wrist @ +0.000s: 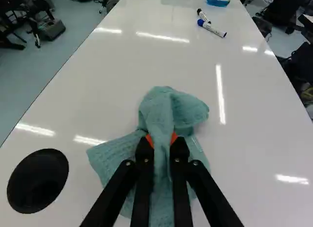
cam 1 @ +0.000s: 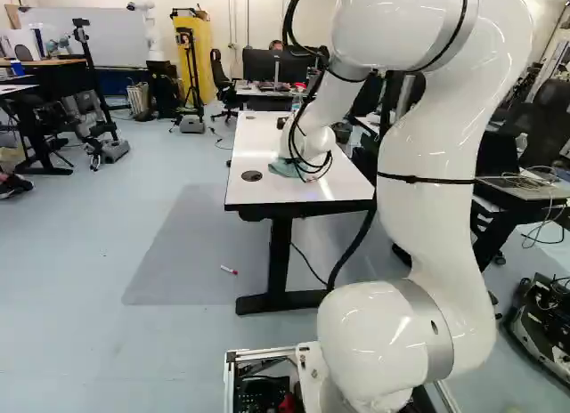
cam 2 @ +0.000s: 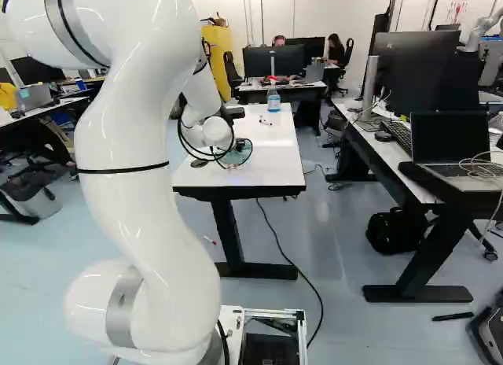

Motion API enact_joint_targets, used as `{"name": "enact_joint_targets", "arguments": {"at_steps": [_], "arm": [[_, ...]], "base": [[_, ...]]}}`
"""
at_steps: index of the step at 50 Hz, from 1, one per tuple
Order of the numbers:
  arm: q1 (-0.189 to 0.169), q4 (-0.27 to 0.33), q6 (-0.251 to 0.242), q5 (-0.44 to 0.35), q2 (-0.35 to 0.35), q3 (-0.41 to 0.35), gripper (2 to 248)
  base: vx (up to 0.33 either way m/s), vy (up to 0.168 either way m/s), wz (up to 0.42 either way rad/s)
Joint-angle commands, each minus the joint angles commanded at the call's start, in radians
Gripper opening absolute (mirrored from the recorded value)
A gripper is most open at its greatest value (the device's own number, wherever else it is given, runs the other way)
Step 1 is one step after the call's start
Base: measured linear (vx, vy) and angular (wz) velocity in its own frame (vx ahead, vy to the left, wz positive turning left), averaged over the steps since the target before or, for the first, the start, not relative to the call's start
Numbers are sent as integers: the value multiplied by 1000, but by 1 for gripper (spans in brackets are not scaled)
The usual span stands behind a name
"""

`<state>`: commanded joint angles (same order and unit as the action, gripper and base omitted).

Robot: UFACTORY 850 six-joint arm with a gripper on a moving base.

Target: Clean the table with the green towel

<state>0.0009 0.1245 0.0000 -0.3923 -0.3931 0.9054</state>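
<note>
The gripper (cam 2: 239,145) is low over the white table (cam 2: 275,156), and the green towel (cam 2: 236,157) spreads around and under it. In the wrist view the gripper (wrist: 162,141) is shut on the bunched middle of the green towel (wrist: 168,109), cloth pinched between both orange-tipped fingers. Loose folds rise ahead of the fingers and flaps lie on the tabletop (wrist: 122,65) to both sides. In the left base view a bit of the towel (cam 1: 283,168) shows beside the wrist; the arm hides the rest.
Two markers (wrist: 212,28) and a bottle of blue liquid (cam 2: 273,100) stand or lie farther along the table. A black round cable hole (wrist: 38,181) is beside the towel. A desk with a laptop (cam 2: 452,149) is to the right; another robot (cam 1: 150,30) stands far back.
</note>
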Motion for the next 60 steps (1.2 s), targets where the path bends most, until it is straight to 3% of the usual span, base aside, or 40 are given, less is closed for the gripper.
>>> {"name": "enact_joint_targets", "arguments": {"at_steps": [14,28,60], "arm": [[-41,0,0,0,-5,7,44],[-66,0,0,0,-48,62,44],[-41,0,0,0,-176,231,44]], "base": [[0,0,0],[0,0,0],[0,0,0]]}}
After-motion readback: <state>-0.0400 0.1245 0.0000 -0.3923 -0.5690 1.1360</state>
